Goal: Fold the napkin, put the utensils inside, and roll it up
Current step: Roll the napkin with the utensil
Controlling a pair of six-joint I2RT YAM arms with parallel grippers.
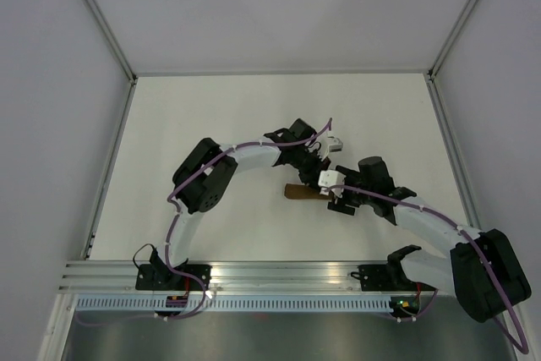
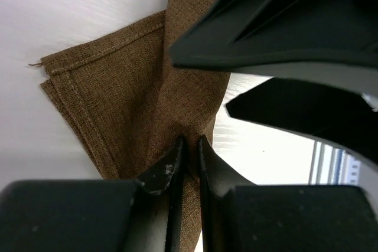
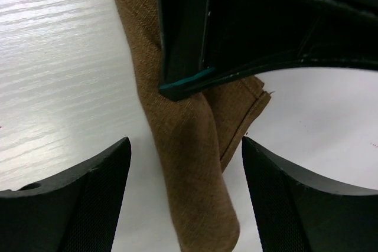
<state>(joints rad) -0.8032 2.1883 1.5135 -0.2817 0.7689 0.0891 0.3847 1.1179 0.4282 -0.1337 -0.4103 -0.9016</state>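
The left pincer (image 2: 190,146) is shut tight on the napkin (image 2: 118,87), with a fold of brown cloth nipped between its two dark fingertips. The right pincer (image 3: 185,146) is wide open. It holds nothing, and one finger hangs on each side of the napkin without touching it.

The napkin is rolled into a long, thin bundle. It lies on the white bench (image 1: 211,124), near the middle.

The left wrist view shows a loose corner of the napkin sticking out to the side. You can see its sewn hem, a tiny stray thread, and two layers of cloth one on the other. The right wrist view shows the round end of the napkin, with a small flap peeking out beside it. Part of the left pincer sits across the napkin there. From the top view, only a little brown strip of the napkin shows, because both pincers hang over the rest.

The left arm (image 1: 207,179) and the right arm (image 1: 439,226) bend in toward the napkin. Plain white walls (image 1: 270,6) stand around the bench. A metal rail (image 1: 279,272) runs along the near edge, well apart from the napkin.
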